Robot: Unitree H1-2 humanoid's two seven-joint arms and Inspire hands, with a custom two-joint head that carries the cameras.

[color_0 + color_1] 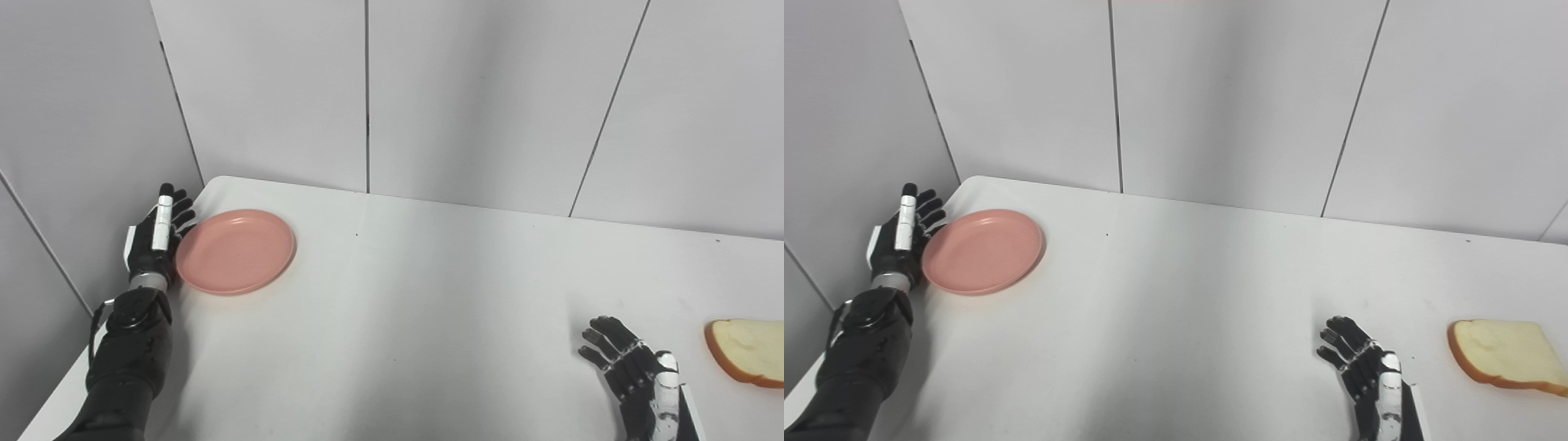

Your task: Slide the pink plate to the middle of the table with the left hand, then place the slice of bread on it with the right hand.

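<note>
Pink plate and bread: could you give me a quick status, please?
Left hand open, at pink plate's left rim. Right hand open, holding nothing, left of bread. Plate not yet centred; path clear.

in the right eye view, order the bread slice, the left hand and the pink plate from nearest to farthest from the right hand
1. bread slice, just to its right.
2. pink plate, far left of the right hand.
3. left hand, at the plate's left edge.
</note>
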